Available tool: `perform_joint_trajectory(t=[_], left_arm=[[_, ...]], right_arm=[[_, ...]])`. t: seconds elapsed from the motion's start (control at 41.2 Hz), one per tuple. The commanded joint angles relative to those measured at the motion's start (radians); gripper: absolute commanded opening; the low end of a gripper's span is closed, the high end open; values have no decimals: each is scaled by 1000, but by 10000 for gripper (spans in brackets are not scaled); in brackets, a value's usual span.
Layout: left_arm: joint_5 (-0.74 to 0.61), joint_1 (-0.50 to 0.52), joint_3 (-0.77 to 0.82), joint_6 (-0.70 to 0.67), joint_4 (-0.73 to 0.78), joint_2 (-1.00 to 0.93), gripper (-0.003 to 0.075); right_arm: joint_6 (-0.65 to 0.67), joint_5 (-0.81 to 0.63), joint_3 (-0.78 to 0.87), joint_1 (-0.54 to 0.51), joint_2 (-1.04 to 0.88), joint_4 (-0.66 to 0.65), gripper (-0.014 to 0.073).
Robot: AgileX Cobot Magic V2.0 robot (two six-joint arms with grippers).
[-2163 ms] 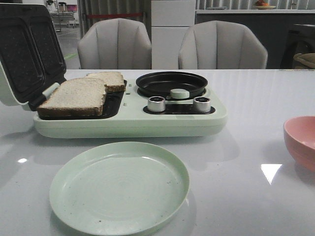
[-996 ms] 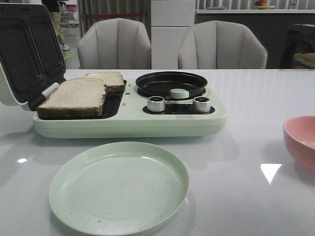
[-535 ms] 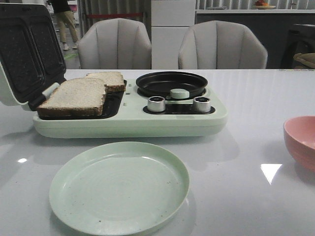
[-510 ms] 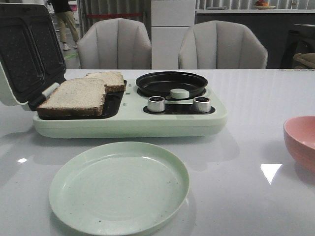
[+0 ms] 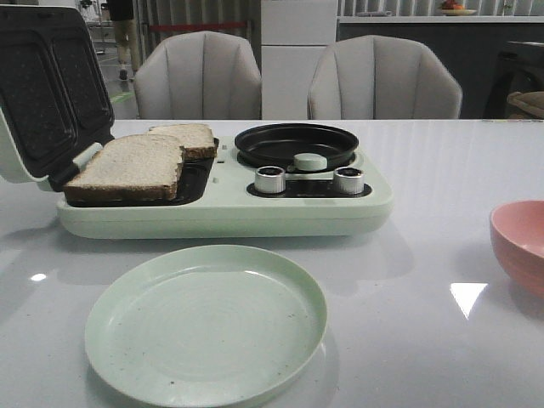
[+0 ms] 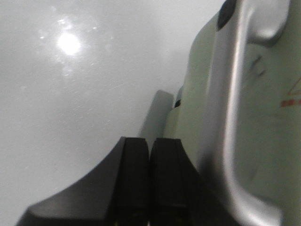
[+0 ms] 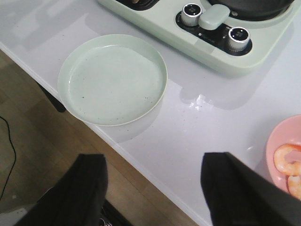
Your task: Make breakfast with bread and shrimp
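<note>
Bread (image 5: pixel 136 163) on the cooker's (image 5: pixel 225 208) left side — plate (image 5: pixel 206 323) in front, bowl (image 5: pixel 520 245) far right.

You have a pale green breakfast maker (image 5: pixel 221 212) on the white table (image 5: pixel 425 280), its lid (image 5: pixel 42 85) standing open at the left and a black pan (image 5: pixel 296 144) sunk in its right half behind two silver knobs (image 5: pixel 270 179). A green plate (image 5: pixel 206 323) lies just in front of it, apart from it. A pink bowl (image 5: pixel 520 242) sits at the table's right edge, and two grey chairs (image 5: pixel 200 76) stand behind.
</note>
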Motion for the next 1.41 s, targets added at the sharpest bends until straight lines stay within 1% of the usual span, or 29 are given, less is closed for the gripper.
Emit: perform_joint_trajectory(t=[0.0,0.146,0.292,0.413,0.559,0.632,0.705,0.826,0.923,1.069,1.215,1.385], left_arm=[[-18,-6,-53,93,-170,-29,102],[6,-36,-53,162,-275,-29,102],[103,-83,-53,256,-371,-31,102],[173,-130,-49,329,-393,-38,102],[173,-212,6,356,-375,-103,102],[136,-275,57,395,-363,-153,102],[92,-338,108,402,-346,-208,102],[52,-456,190,410,-263,-315,102],[36,-556,252,412,-144,-400,102],[-2,-690,355,412,-79,-525,102],[-13,-787,442,412,-70,-644,102],[-13,-845,531,412,-72,-770,102]], right_arm=[[-1,-63,-25,0,-4,-11,529],[-1,-63,-25,0,-4,-11,529],[-1,-63,-25,0,-4,-11,529],[-1,-63,-25,0,-4,-11,529],[-1,-63,-25,0,-4,-11,529],[-1,-63,-25,0,-4,-11,529],[-1,-63,-25,0,-4,-11,529],[-1,-63,-25,0,-4,-11,529],[-1,-63,-25,0,-4,-11,529],[-1,-63,-25,0,-4,-11,529],[-1,-63,-25,0,-4,-11,529],[-1,-67,-25,0,-4,-10,529]])
